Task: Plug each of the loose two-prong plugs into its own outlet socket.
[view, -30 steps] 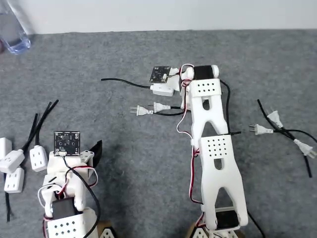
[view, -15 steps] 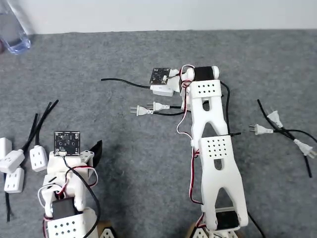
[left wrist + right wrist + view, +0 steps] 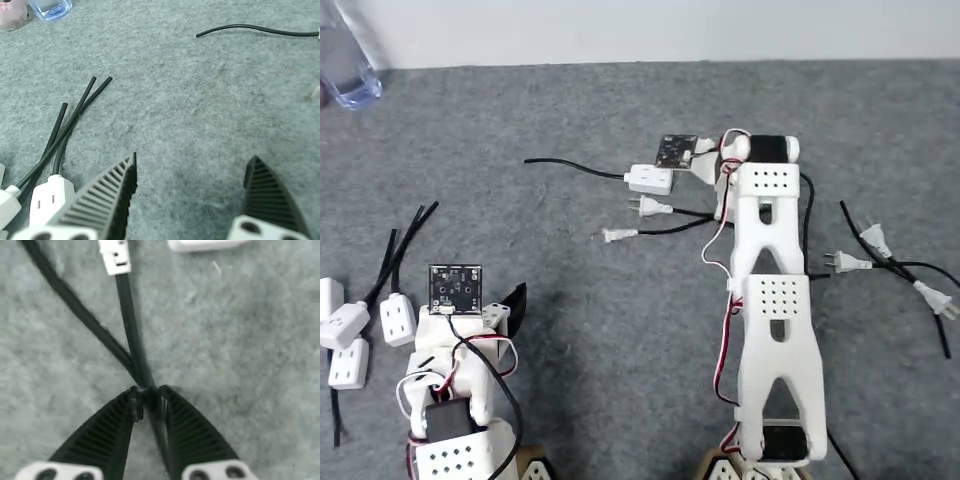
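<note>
- The right end effector (image 3: 148, 392) is clenched on two black cables (image 3: 128, 315) at the point where they cross, near the centre of the grey felt-covered tabletop (image 3: 590, 340).
- Each cable ends in a loose plug. The first white two-prong plug (image 3: 655, 207) and the second white two-prong plug (image 3: 619, 235) lie flat at 9 o'clock of this end effector, with their prongs directed toward 9 o'clock.
- A single white outlet socket (image 3: 650, 179) on a black lead is positioned at 12 o'clock of the first plug, near it but apart.
- The left end effector (image 3: 195, 160) is released, with its jaws spread wide, at 7 o'clock on the tabletop.
- A group of white outlet sockets (image 3: 398, 318) is located at 9 o'clock of the left end effector.
- Three further white plugs (image 3: 847, 262) lie at the 3 o'clock edge.
</note>
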Controlling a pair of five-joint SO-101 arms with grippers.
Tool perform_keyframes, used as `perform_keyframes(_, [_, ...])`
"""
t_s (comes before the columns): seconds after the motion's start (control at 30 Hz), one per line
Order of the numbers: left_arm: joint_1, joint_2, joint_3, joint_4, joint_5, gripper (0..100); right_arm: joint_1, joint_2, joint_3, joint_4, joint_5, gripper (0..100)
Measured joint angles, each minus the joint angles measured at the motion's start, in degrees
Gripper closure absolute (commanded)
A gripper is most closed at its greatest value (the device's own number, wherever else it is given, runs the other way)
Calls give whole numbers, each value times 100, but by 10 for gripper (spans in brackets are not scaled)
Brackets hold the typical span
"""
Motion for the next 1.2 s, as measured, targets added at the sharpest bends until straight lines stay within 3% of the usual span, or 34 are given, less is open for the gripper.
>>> perform_keyframes(0.33, [0, 0, 0, 0, 0, 677, 677, -35, -114, 0, 255, 991])
perform_keyframes(0.87, [0, 0, 0, 0, -105, 677, 3015, -1679, -97, 18, 290, 991])
perform_keyframes(1.2, [0, 0, 0, 0, -105, 677, 4378, -1758, 440, 18, 862, 991])
